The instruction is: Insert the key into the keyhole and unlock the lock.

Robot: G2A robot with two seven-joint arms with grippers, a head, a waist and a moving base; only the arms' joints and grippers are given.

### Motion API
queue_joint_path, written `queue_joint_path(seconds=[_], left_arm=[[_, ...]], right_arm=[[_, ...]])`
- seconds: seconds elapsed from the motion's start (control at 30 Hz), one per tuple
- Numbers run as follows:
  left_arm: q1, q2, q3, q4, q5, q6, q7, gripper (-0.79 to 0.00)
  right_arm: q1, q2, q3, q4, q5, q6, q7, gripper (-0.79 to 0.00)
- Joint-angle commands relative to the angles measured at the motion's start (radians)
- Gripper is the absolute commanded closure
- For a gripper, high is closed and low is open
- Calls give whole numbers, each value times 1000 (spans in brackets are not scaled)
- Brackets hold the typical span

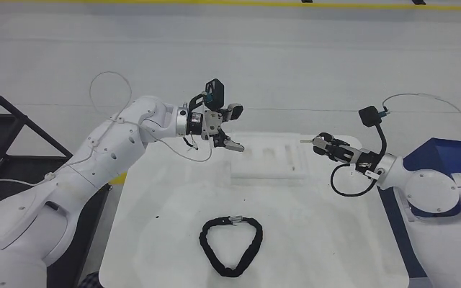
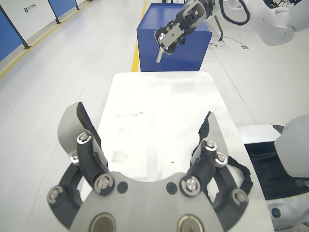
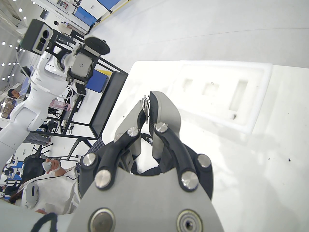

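Pinching key [image 2: 159, 56] in right gripper [image 3: 147, 100], head hidden, left gripper [image 2: 144, 109] splayed, lock [image 1: 231, 247] detail indistinct.

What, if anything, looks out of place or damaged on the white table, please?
Nothing stands out. The black fabric-covered loop lock lies flat and closed on the white table, the white foam tray sits square to its edge, and the right gripper holds the silver key. Only a few dark specks mark the tabletop.
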Motion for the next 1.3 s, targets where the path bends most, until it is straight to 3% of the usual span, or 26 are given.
queue_joint_path(seconds=[0.0,0.37,0.57,0.67,0.87,1.27], left_arm=[[34,-2,-2,-2,33,1,6,-785],[146,-29,3,9,326,0,122,-785],[152,-49,111,43,441,0,133,-785],[126,-59,193,59,438,0,130,-785],[163,-70,193,62,401,0,114,-785],[166,-71,193,75,402,0,76,-785]], right_arm=[[0,0,0,0,0,0,0,0],[0,0,0,0,0,0,0,0],[0,0,0,0,0,0,0,0],[0,0,0,0,0,0,0,0],[0,0,0,0,0,0,0,0],[0,0,0,0,0,0,0,0]])
